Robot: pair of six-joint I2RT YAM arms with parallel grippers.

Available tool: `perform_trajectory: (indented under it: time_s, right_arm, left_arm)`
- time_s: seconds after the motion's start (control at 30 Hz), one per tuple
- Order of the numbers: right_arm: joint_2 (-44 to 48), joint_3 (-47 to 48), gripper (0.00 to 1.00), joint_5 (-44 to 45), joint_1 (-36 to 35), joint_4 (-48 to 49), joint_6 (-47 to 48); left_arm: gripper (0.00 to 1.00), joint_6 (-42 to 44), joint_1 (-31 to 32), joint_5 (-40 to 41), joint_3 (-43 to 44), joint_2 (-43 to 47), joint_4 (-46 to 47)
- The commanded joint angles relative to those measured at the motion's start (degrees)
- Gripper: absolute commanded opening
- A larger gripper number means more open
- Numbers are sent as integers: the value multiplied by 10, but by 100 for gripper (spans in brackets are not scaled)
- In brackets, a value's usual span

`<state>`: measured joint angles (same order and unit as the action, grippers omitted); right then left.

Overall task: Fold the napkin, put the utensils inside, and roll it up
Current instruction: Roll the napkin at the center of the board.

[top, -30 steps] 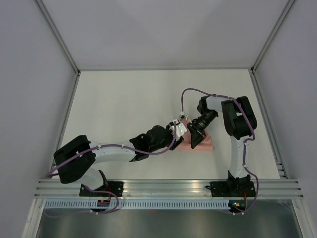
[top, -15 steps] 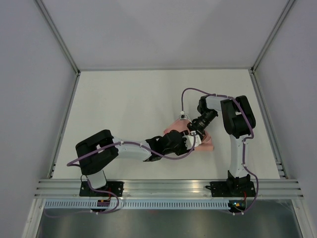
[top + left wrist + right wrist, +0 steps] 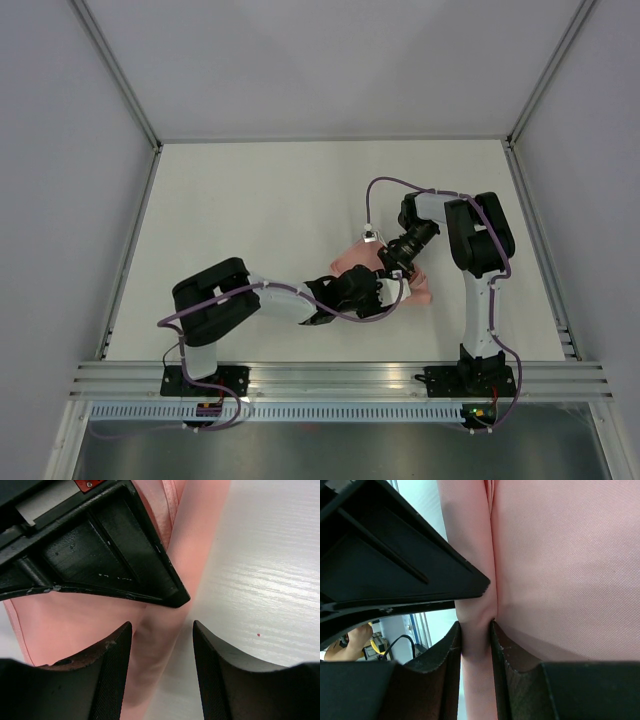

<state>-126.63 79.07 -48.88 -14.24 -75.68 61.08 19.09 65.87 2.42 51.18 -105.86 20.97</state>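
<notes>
Lately the left arm (image 3: 250, 298) has shifted slightly and come lower over the table (image 3: 250, 200), elbow now bent over the near edge. The right arm (image 3: 478, 245) has not shifted. Napkin (image 3: 424, 291) lies in the right half of the table, toward the near edge, spread out broad and mostly flat, a fold along its edge, with both wrists crowded over it. Left gripper (image 3: 393, 291) has moved from the napkin's left end round to its near side. On the left wrist view its fingers (image 3: 112, 665) stand apart, straddling a long rolled fold of napkin (image 3: 75, 625), with bare table showing beside the right finger, so nothing is clamped. Right gripper (image 3: 388, 270) is pinched tight on a ridge of napkin (image 3: 560, 555); cloth is squeezed between its fingertips (image 3: 451, 652). Judgement: right is anchoring the roll while left repositions for another turn, so the rolling stage is under way and not finished. No containers in view. Utensils are not visible anywhere; they may be wrapped inside the napkin, but I cannot tell.
</notes>
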Motion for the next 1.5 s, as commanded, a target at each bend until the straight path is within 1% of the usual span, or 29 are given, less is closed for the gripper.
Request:
perform_trajectory:
  time_s: [0.0, 0.13, 0.23, 0.27, 0.33, 0.37, 0.43, 0.5, 0.53, 0.6, 0.63, 0.67, 0.7, 0.73, 0.77, 0.8, 0.83, 0.93, 1.03, 1.13, 1.23, 1.3, 1.37, 1.4, 1.43, 1.47]
  right_arm:
    - [-29, 9, 13, 67, 4, 93, 28]
    - [-26, 9, 13, 67, 5, 93, 27]
    - [-25, 13, 13, 66, 5, 93, 24]
    - [-25, 13, 13, 66, 5, 92, 24]
    - [-25, 15, 13, 67, 5, 93, 19]
    - [-25, 15, 13, 66, 5, 92, 19]
    - [-23, 18, 13, 66, 5, 92, 17]
    - [-19, 17, 14, 66, 5, 93, 16]
    - [-16, 16, 16, 66, 5, 97, 12]
    - [-7, 13, 21, 64, 8, 105, 7]
    - [1, 14, 24, 63, 9, 106, 4]
    - [6, 14, 32, 59, 11, 106, 3]
    - [11, 15, 37, 56, 13, 106, 3]
    - [23, 17, 43, 53, 15, 104, 2]
    - [28, 19, 46, 46, 18, 99, 3]
    - [39, 22, 50, 42, 21, 94, 4]
    - [45, 26, 55, 38, 26, 91, 4]
    - [66, 39, 61, 30, 36, 79, 4]
    - [81, 56, 63, 26, 57, 75, -7]
    - [99, 69, 64, 20, 74, 75, -18]
    - [122, 72, 64, 4, 106, 73, -17]
    - [153, 57, 64, -8, 121, 71, -4]
    - [188, 32, 64, -17, 138, 96, 8]
    - [232, -4, 64, -16, 139, 112, 7]
    - [257, -26, 65, -14, 160, 131, 4]
    - [284, -73, 65, -3, 161, 175, -8]
  left_arm:
    - [57, 25, 0, -14, 29, -16, 3]
    - [55, 19, -14, -21, 32, -29, 1]
    - [52, 15, -22, -50, 34, -36, -4]
    - [48, 15, -24, -56, 36, -40, -8]
    - [43, 13, -28, -76, 42, -46, -26]
    - [39, 12, -28, -84, 45, -52, -33]
    - [36, 11, -33, -109, 53, -57, -57]
    - [30, 9, -35, -129, 59, -63, -83]
    - [24, 6, -42, -152, 66, -66, -94]
    - [20, 1, -50, -178, 79, -77, -122]
    - [17, -3, -58, -203, 88, -80, -144]
    - [12, -5, -62, -212, 92, -83, -151]
    - [10, -5, -64, -219, 95, -87, -158]
    - [9, -8, -71, -239, 101, -90, -166]
    - [6, -9, -74, -246, 103, -92, -178]
    - [5, -10, -78, -253, 105, -93, -182]
    - [4, -12, -85, -266, 108, -97, -184]
    - [2, -16, -93, -281, 120, -104, -203]
    - [2, -22, -102, -298, 129, -109, -206]
    - [2, -34, -115, -324, 140, -113, -233]
    - [2, -41, -131, -356, 167, -122, -263]
    - [2, -43, -145, -375, 189, -137, -307]
    - [3, -47, -152, -399, 220, -148, -332]
    - [3, -50, -160, -406, 233, -158, -339]
    - [3, -54, -164, -415, 240, -164, -353]
    - [4, -57, -166, -420, 246, -169, -358]
